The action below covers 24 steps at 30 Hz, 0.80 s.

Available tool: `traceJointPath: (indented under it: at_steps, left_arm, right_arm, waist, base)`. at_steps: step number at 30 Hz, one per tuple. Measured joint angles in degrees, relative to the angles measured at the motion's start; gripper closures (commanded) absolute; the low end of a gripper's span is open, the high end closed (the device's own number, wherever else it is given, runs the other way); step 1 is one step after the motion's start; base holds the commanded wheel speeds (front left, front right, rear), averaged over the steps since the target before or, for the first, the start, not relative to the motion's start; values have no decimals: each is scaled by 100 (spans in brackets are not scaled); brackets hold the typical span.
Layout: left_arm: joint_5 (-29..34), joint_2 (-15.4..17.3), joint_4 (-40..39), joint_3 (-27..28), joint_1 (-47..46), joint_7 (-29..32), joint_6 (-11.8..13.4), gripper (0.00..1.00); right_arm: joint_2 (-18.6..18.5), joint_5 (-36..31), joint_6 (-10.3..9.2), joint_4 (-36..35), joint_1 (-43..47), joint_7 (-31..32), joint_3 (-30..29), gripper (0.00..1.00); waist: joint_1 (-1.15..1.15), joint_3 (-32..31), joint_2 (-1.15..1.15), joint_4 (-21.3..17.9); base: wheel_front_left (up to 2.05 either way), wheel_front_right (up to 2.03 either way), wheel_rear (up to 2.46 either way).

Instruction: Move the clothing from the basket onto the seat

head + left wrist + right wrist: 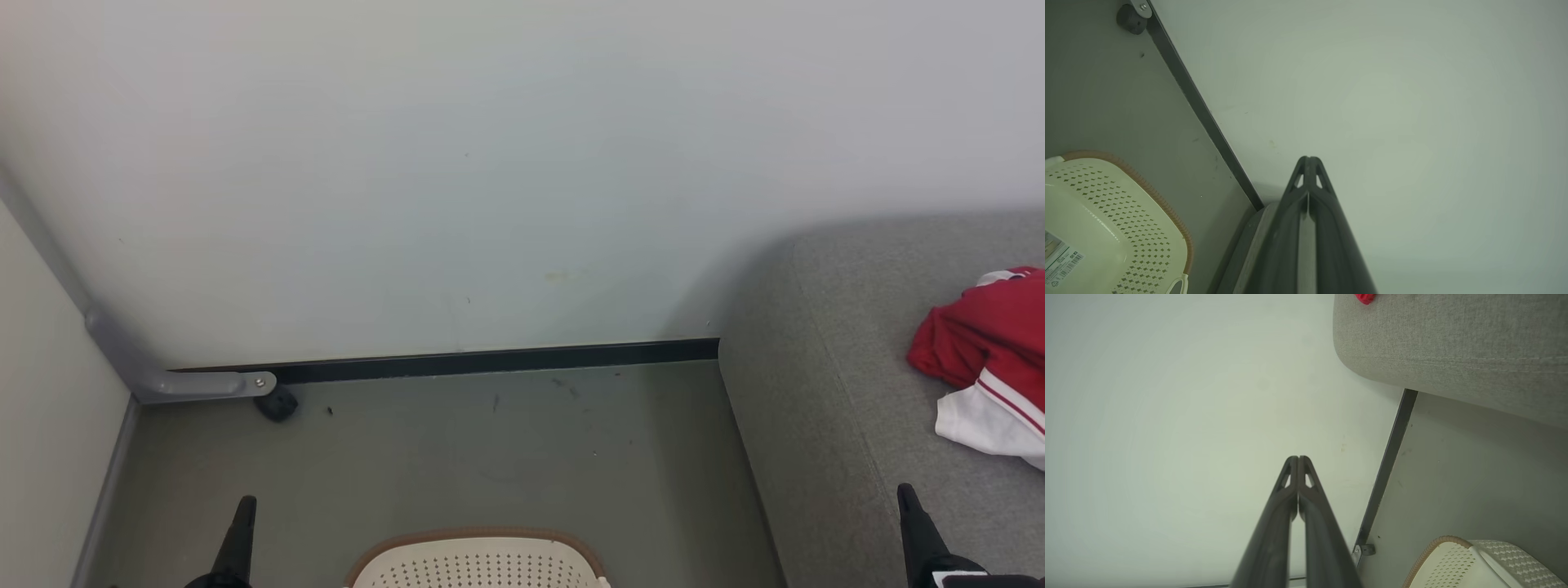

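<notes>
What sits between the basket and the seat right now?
Just bare grey floor between the basket and the seat. The head view and the right wrist view both show that stretch with nothing lying on it.

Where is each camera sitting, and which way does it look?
Head view: on the head, looking down at basket, seat, clothing; left gripper and right gripper tips show.
Left wrist view: left arm, facing the wall; shut left gripper shows.
Right wrist view: right arm, facing the wall; shut right gripper shows.
All three share the basket.
</notes>
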Motion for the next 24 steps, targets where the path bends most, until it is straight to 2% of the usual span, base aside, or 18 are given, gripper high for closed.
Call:
traceJointPath:
  at_steps: [11, 24]
  left_arm:
    - [-756, -98, 107, 214, -113, 224, -171, 100]
    - [-780, -101, 111, 219, -113, 224, -171, 100]
  right_arm:
    - [90, 750, 112, 125, -84, 235, -277, 100]
    - [94, 750, 124, 126, -108, 235, -279, 100]
  waist:
    - [0, -44, 0, -19]
    - [0, -44, 0, -19]
  base:
    - [0, 0, 0]
    - [0, 0, 0]
